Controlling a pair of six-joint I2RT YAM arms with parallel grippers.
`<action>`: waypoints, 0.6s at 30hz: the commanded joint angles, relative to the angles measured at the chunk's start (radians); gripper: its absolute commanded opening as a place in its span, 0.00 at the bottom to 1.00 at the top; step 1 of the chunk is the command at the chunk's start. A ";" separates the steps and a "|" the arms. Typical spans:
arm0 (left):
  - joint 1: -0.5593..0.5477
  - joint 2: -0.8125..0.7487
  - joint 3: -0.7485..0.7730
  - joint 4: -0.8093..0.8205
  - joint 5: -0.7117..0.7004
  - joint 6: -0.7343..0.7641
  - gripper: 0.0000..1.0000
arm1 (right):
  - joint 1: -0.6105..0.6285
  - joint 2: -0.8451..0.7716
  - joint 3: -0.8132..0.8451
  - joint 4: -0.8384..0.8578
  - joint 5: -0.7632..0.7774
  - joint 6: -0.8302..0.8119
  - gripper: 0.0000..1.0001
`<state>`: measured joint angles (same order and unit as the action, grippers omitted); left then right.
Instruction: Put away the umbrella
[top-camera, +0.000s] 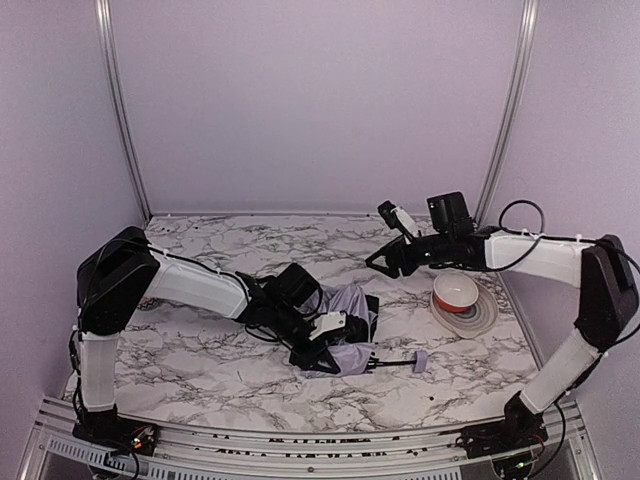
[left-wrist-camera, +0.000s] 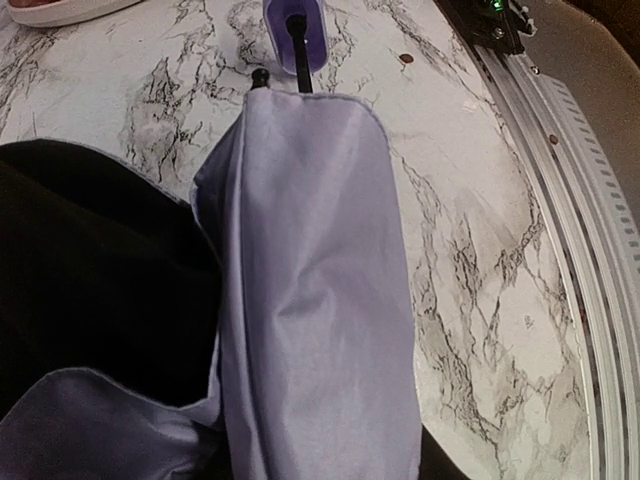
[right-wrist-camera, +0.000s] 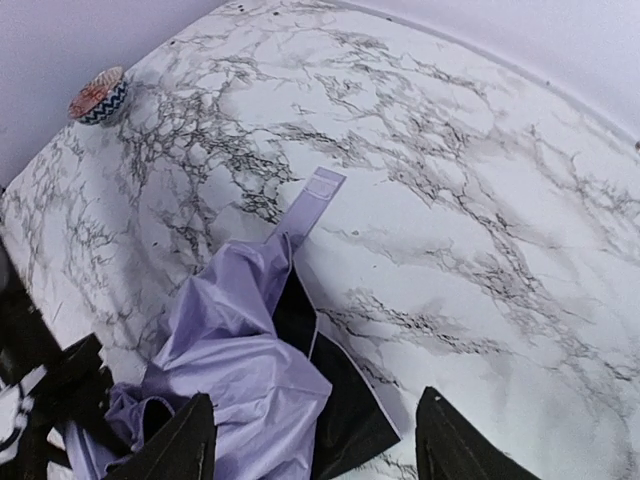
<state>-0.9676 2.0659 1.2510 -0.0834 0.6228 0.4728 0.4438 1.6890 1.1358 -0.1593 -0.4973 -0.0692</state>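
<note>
Lavender umbrella (left-wrist-camera: 310, 300) fills the left wrist view — left jaws hidden.

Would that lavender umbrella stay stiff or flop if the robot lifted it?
Probably floppy: the umbrella lies crumpled in loose fabric folds. Its thin black shaft likely stays rigid, so the handle end may swing. The smooth fabric might slip in a grip.

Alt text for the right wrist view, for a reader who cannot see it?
A crumpled lavender umbrella, black inside, lies on a marble table, its strap stretched away. The right gripper is open at the bottom edge; a small bowl sits top left.
</note>
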 joint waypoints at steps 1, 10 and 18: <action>-0.006 0.140 -0.052 -0.290 0.052 -0.054 0.40 | 0.025 -0.279 -0.201 0.129 0.036 -0.169 0.65; 0.010 0.155 -0.002 -0.355 0.042 -0.109 0.38 | 0.423 -0.668 -0.605 0.208 0.140 -0.777 0.65; 0.012 0.168 0.016 -0.396 0.037 -0.118 0.38 | 0.640 -0.506 -0.726 0.466 0.427 -0.928 0.74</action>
<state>-0.9432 2.1136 1.3293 -0.1715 0.7151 0.4065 1.0409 1.0946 0.4095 0.1219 -0.2535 -0.8654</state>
